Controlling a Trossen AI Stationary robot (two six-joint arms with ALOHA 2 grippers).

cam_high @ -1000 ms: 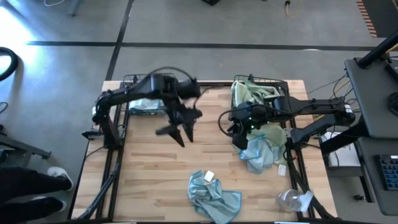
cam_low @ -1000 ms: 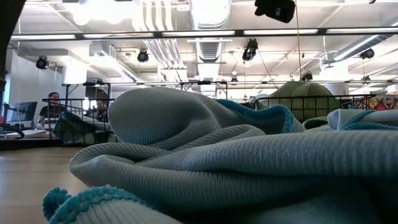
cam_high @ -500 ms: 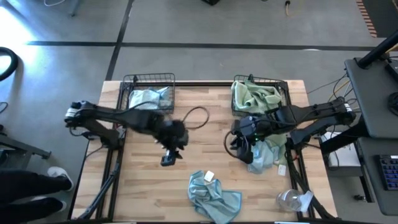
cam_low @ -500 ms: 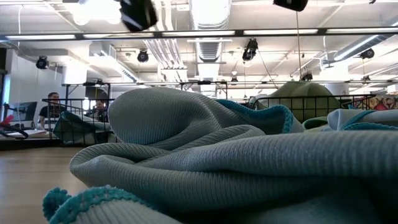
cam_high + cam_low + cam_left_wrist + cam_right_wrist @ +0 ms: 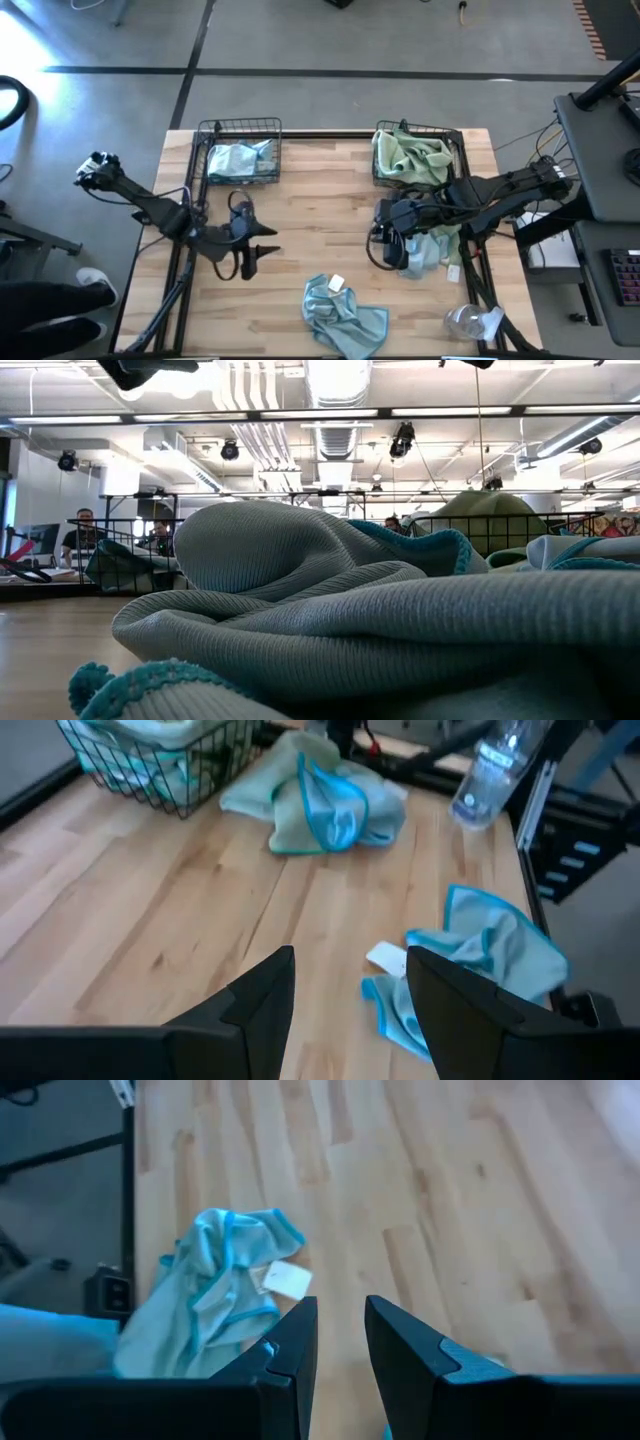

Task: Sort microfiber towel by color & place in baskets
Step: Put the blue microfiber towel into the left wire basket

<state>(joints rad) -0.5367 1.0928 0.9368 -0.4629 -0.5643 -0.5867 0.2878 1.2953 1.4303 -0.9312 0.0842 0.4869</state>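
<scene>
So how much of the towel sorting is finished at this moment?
Done: a blue towel lies in the left basket, green towels in the right basket. In hand: nothing; both end effectors, left and right, are empty. Left: two blue towels, one near the front edge, one in front of the right basket, and a green towel lying with the latter.

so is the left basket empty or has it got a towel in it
Not empty: the left basket holds a crumpled light blue towel. Both hands are elsewhere.
</scene>
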